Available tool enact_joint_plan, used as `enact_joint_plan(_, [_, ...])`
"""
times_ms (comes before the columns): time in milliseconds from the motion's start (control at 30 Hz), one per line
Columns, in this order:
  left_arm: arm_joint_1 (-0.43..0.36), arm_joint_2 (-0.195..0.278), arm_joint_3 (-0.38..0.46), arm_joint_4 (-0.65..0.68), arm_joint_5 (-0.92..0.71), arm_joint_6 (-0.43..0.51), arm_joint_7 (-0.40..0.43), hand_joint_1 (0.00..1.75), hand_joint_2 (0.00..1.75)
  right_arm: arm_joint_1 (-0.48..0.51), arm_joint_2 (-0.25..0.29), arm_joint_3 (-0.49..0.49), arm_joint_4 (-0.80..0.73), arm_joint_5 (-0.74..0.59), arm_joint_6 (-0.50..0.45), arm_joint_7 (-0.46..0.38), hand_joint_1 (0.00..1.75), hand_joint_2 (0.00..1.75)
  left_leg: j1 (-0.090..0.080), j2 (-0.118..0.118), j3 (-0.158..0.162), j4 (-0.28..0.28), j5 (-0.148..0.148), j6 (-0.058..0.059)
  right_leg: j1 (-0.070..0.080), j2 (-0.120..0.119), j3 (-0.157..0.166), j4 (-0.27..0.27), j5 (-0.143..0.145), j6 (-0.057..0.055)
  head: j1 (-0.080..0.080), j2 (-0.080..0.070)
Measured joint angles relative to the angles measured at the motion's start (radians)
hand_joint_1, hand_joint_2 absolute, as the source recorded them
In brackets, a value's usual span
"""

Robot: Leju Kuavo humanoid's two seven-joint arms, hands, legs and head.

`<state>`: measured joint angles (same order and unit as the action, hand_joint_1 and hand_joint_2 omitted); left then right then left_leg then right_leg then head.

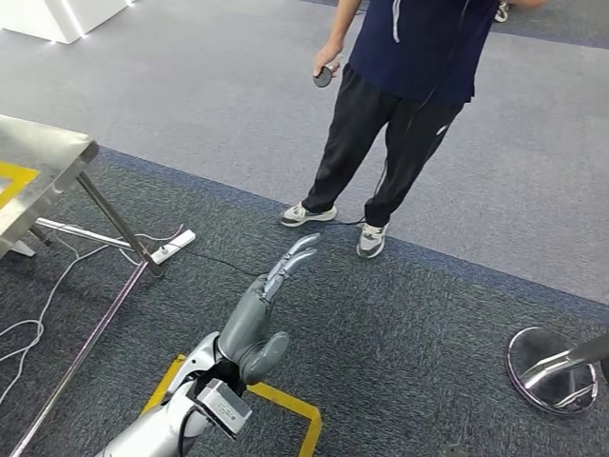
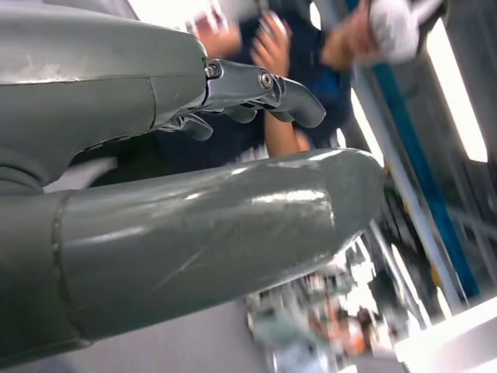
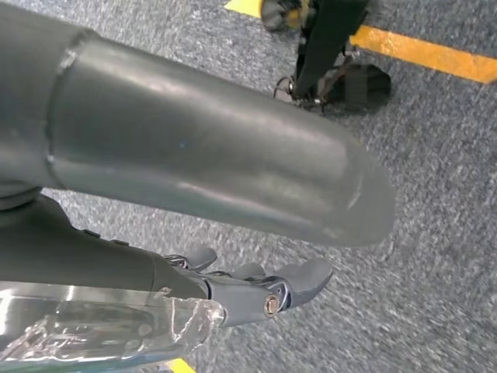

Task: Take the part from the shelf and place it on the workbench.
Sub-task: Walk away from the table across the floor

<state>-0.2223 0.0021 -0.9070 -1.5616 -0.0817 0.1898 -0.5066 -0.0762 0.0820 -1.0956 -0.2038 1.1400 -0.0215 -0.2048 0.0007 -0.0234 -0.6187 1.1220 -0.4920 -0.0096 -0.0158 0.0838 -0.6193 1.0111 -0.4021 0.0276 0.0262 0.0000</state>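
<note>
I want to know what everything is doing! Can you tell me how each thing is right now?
left hand: raised, fingers stretched out, holding nothing.
right hand: hanging over the carpet, fingers apart, touching a clear plastic-like thing.
metal table: standing on the carpet.
power strip: lying on the floor, cables attached.
person: standing, holding a small round thing.

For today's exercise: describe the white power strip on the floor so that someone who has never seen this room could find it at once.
Start at the metal workbench on the left of the head view and follow its slanted leg down to the dark carpet. The power strip lies flat on the floor just past the leg's foot. It is a short white bar, unlike the thin, looping white cables beside it.
</note>
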Motion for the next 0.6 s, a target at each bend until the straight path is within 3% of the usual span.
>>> enact_joint_plan(67, [0.009, 0.001, 0.011, 0.024, 0.011, -0.039, 0.002, 0.00, 0.00, -0.001, 0.000, 0.000, 0.000, 0.001, 0.011, -0.009, 0.00, 0.00, 0.004, -0.035, 0.049, -0.101, 0.034, 0.003, -0.001, 0.020, -0.007, 0.003, 0.004, 0.010, 0.000, 0.000])
enact_joint_plan(100, [0.011, -0.003, 0.019, 0.044, 0.014, -0.052, 0.009, 0.00, 0.00, 0.000, 0.000, 0.000, 0.000, 0.003, 0.016, -0.013, 0.00, 0.00, 0.003, -0.041, 0.056, -0.119, 0.035, 0.007, -0.001, 0.029, -0.010, 0.002, 0.006, 0.017, 0.000, 0.000])
enact_joint_plan(167, [0.007, -0.021, 0.040, 0.114, 0.021, -0.070, 0.036, 0.00, 0.00, 0.004, 0.000, 0.000, 0.000, 0.010, 0.024, -0.016, 0.00, 0.00, 0.001, -0.026, 0.057, -0.125, 0.039, 0.021, -0.006, 0.039, -0.018, -0.003, 0.011, 0.030, 0.000, 0.000])
enact_joint_plan(200, [0.001, -0.037, 0.053, 0.165, 0.023, -0.075, 0.050, 0.00, 0.00, 0.004, -0.001, 0.000, 0.000, 0.015, 0.027, -0.014, 0.00, 0.00, 0.001, -0.017, 0.057, -0.128, 0.042, 0.029, -0.005, 0.027, -0.024, 0.004, 0.005, 0.035, 0.002, 0.000])
enact_joint_plan(267, [-0.014, -0.072, 0.081, 0.290, 0.017, -0.074, 0.064, 0.00, 0.87, -0.002, -0.001, 0.000, 0.000, 0.022, 0.032, -0.008, 0.00, 0.00, 0.001, 0.005, 0.058, -0.133, 0.047, 0.042, 0.000, -0.024, -0.062, 0.076, -0.039, 0.041, 0.007, 0.000])
enact_joint_plan(333, [-0.025, -0.101, 0.106, 0.419, 0.009, -0.068, 0.064, 0.00, 1.75, -0.012, 0.000, 0.001, 0.001, 0.028, 0.035, -0.001, 0.00, 0.00, -0.005, 0.030, 0.057, -0.132, 0.047, 0.048, 0.002, -0.066, -0.123, 0.211, -0.106, 0.045, 0.009, 0.000])
enact_joint_plan(400, [-0.029, -0.125, 0.128, 0.531, 0.012, -0.062, 0.061, 0.00, 1.75, -0.016, 0.000, 0.002, 0.001, 0.031, 0.035, 0.006, 0.00, 0.00, -0.009, 0.054, 0.056, -0.132, 0.045, 0.050, 0.002, -0.077, -0.150, 0.285, -0.128, 0.045, 0.009, 0.000])
enact_joint_plan(433, [-0.033, -0.139, 0.140, 0.582, 0.014, -0.058, 0.057, 0.00, 1.75, -0.015, 0.000, 0.002, 0.000, 0.032, 0.035, 0.009, 0.00, 0.00, -0.010, 0.064, 0.057, -0.132, 0.045, 0.049, 0.003, -0.080, -0.135, 0.265, -0.113, 0.045, 0.009, 0.000])
enact_joint_plan(467, [-0.040, -0.152, 0.151, 0.633, 0.015, -0.052, 0.052, 0.00, 1.75, -0.015, 0.000, 0.003, 0.000, 0.033, 0.035, 0.012, 0.00, 0.00, -0.010, 0.073, 0.058, -0.131, 0.043, 0.048, 0.003, -0.088, -0.100, 0.208, -0.085, 0.043, 0.009, 0.000])
enact_joint_plan(533, [-0.057, -0.177, 0.175, 0.731, 0.014, -0.035, 0.045, 0.00, 1.75, -0.020, 0.000, 0.004, 0.001, 0.034, 0.034, 0.016, 0.00, 0.00, -0.015, 0.089, 0.060, -0.129, 0.039, 0.042, 0.007, -0.127, -0.018, 0.069, -0.038, 0.036, 0.009, 0.000])
enact_joint_plan(600, [-0.067, -0.196, 0.193, 0.811, 0.008, -0.017, 0.052, 0.00, 1.75, -0.026, 0.000, 0.005, 0.001, 0.035, 0.033, 0.021, 0.00, 0.00, -0.021, 0.103, 0.062, -0.127, 0.036, 0.034, 0.012, -0.145, 0.018, 0.006, -0.024, 0.025, 0.005, 0.000])
